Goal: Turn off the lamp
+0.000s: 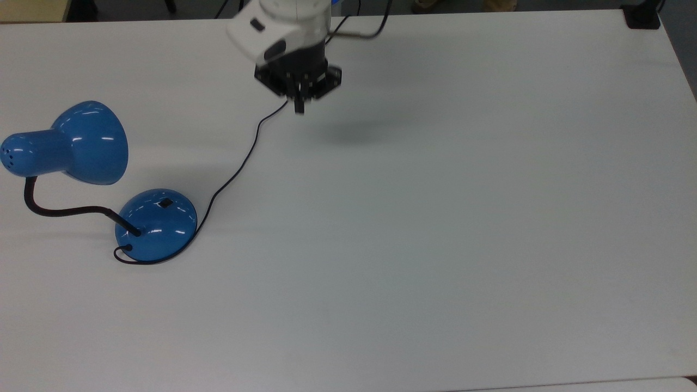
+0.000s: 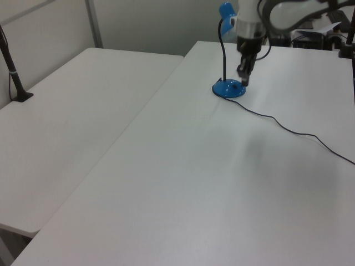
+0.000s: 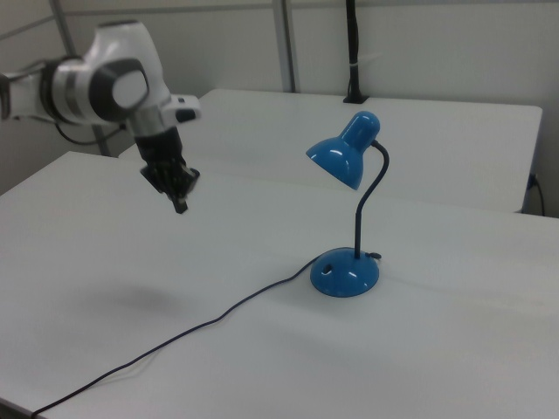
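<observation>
A white table (image 1: 435,245), seen from above. At the top view's far left stands the blue lamp (image 1: 71,144), shade tipped sideways and not visibly glowing; its domed base (image 1: 158,226) sits just below, with a small black switch (image 1: 163,203) on top. A thin black cord (image 1: 239,163) runs from the base toward the upper middle, where the gripper (image 1: 298,106) hangs well apart from the lamp, fingers drawn together, holding nothing. The task looks finished or nearly so. No containers are present.
</observation>
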